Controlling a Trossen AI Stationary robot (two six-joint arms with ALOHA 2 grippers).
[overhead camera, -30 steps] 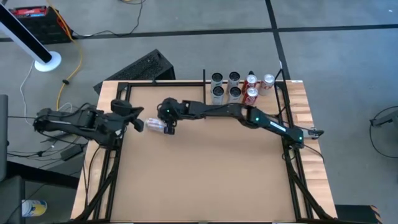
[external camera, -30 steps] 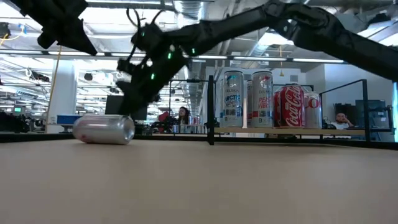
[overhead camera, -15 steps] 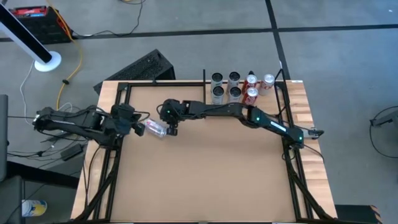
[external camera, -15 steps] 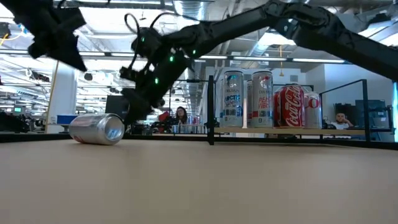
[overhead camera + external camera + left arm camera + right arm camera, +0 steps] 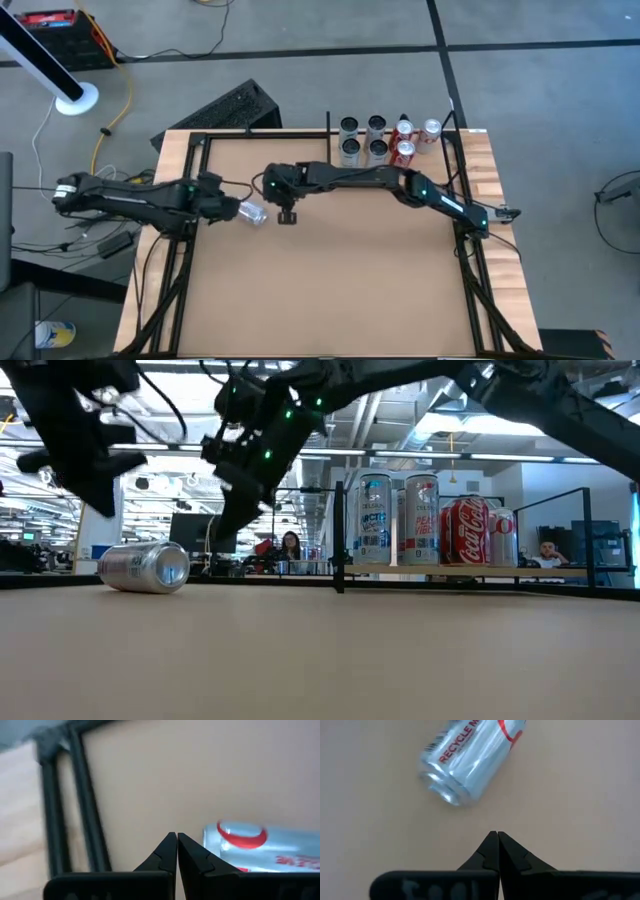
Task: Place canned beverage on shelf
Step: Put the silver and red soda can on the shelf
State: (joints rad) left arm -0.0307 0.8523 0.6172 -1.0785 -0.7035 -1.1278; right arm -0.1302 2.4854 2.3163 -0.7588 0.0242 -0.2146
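The canned beverage, a silver can with red print, lies on its side on the tan tabletop, left of centre. My left gripper is shut, slants down and hovers just left of and above the can. My right gripper is shut and hangs a little to the can's right, above the table. Neither touches the can. The shelf stands at the far edge, right of centre.
Several upright cans, silver and red, stand on the shelf. A black post marks the shelf's left end. Black frame rails run along the table's sides. Bare tabletop lies toward the near edge.
My right gripper has drawn off the can, moving toward the table's right. The can has shifted slightly toward the left edge and turned its end more toward the near side. My left gripper has come down toward the can and tipped its fingers downward.
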